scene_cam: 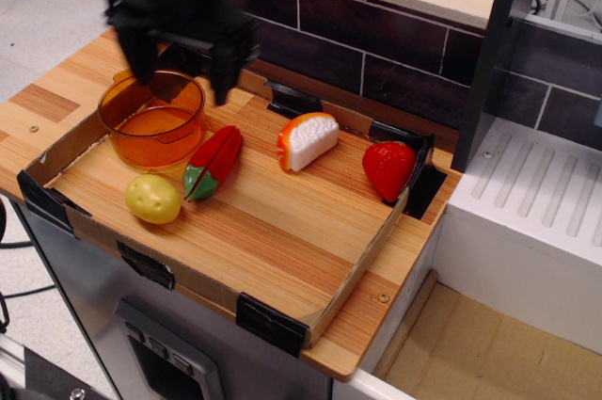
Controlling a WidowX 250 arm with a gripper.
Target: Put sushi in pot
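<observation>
The sushi [308,139], a white wedge with an orange top strip, lies on the wooden tray [282,231] near its back middle. The translucent orange pot [151,120] stands at the tray's back left and looks empty. My black gripper [182,69] hangs blurred above the pot's back right rim, left of the sushi. Its two fingers point down, spread apart, with nothing between them.
A red-green pepper [213,163] lies just right of the pot. A yellow round toy [152,199] sits in front of the pot. A red strawberry [388,168] is at the tray's right corner. Cardboard walls ring the tray; a dark tiled wall stands behind.
</observation>
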